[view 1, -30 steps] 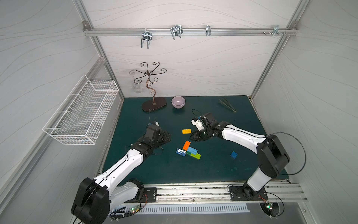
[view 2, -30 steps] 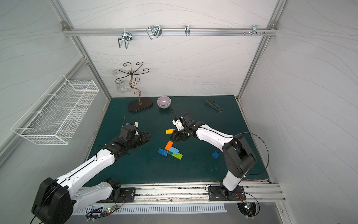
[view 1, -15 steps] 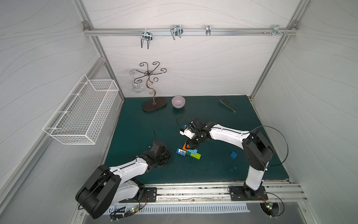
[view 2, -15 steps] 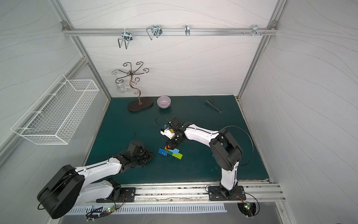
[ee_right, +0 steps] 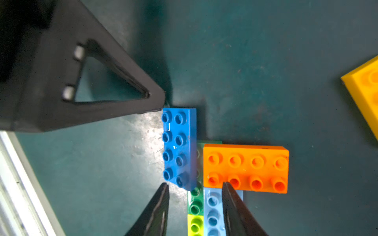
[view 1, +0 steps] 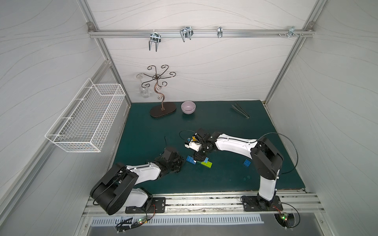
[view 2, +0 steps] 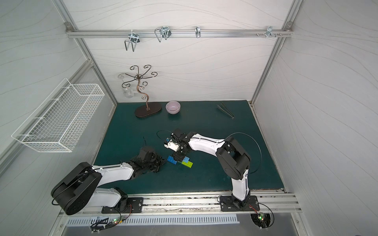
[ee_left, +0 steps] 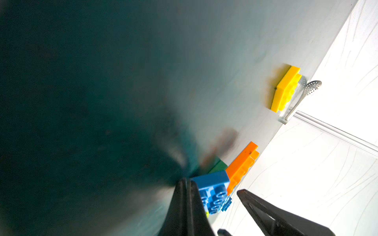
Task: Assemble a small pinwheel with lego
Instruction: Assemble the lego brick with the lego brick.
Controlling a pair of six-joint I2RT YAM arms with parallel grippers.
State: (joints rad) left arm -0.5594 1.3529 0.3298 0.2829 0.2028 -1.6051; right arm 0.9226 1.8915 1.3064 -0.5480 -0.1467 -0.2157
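Observation:
The pinwheel's joined lego lies mid-mat: a dark blue brick (ee_right: 179, 147) and an orange brick (ee_right: 245, 167) sit on dark green (ee_right: 195, 204), light blue (ee_right: 213, 212) and lime (ee_right: 195, 224) bricks. My right gripper (ee_right: 195, 186) hangs open over it (view 1: 199, 157), its jaws straddling the green and light blue bricks. My left gripper (ee_left: 187, 180) is shut and empty, low on the mat (view 1: 180, 161). Its tip (ee_right: 161, 102) touches the dark blue brick's far corner. A yellow brick (ee_left: 285, 90) lies apart. A small blue square brick (view 1: 246, 162) lies to the right.
At the back of the green mat stand a metal tree stand (view 1: 162, 110), a pale bowl (view 1: 188, 107) and tongs (view 1: 240, 110). A white wire basket (view 1: 88, 120) hangs on the left wall. An aluminium rail (view 1: 204, 201) runs along the front edge.
My left arm has dropped low and drawn toward the front, its gripper closing beside the dark blue brick. My right gripper has moved from the yellow brick down over the joined bricks.

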